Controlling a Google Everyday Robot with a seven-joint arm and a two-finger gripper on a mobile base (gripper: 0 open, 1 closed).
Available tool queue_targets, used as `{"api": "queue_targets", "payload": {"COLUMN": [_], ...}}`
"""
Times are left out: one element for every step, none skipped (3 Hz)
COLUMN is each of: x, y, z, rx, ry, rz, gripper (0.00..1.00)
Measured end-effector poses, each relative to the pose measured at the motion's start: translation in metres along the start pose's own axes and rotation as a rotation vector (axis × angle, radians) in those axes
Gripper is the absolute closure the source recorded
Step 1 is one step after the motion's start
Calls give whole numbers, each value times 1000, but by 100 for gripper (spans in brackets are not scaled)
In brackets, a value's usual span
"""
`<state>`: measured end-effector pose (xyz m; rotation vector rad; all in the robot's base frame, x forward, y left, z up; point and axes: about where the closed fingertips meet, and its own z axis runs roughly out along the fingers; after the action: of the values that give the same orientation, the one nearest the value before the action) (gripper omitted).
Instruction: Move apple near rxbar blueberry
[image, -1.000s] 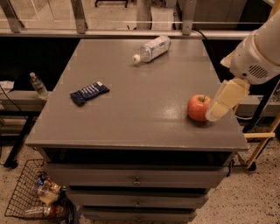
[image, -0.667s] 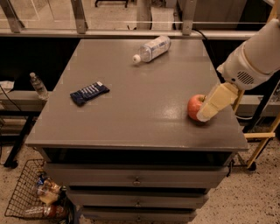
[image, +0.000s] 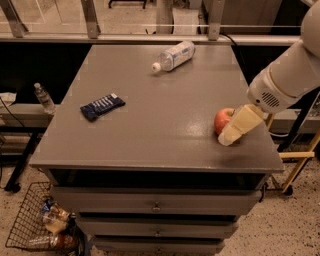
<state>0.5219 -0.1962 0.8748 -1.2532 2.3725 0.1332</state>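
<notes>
The red-orange apple (image: 223, 120) sits near the right front corner of the grey table (image: 160, 100). My gripper (image: 235, 131) reaches in from the right on the white arm and is low at the apple, its cream finger covering the apple's right side. The rxbar blueberry (image: 102, 106), a flat dark blue wrapper with white lettering, lies on the left part of the table, far from the apple.
A clear plastic water bottle (image: 173, 56) lies on its side at the table's back. Drawers sit below the tabletop. A wire basket (image: 42, 225) with items stands on the floor at lower left. A small bottle (image: 44, 97) stands on a shelf at left.
My gripper has moved left and down, closing in on the apple's right side. The apple, bar and bottle have not moved.
</notes>
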Motion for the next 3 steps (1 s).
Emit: {"api": "queue_targets", "payload": {"x": [4,6,0], "y": [3,5,8], "z": [14,23,19], "rx": [-23,-46,-62], "ry": [0,-11,-49], "rz": [18,18,2], "gripper": [15,38,61]}}
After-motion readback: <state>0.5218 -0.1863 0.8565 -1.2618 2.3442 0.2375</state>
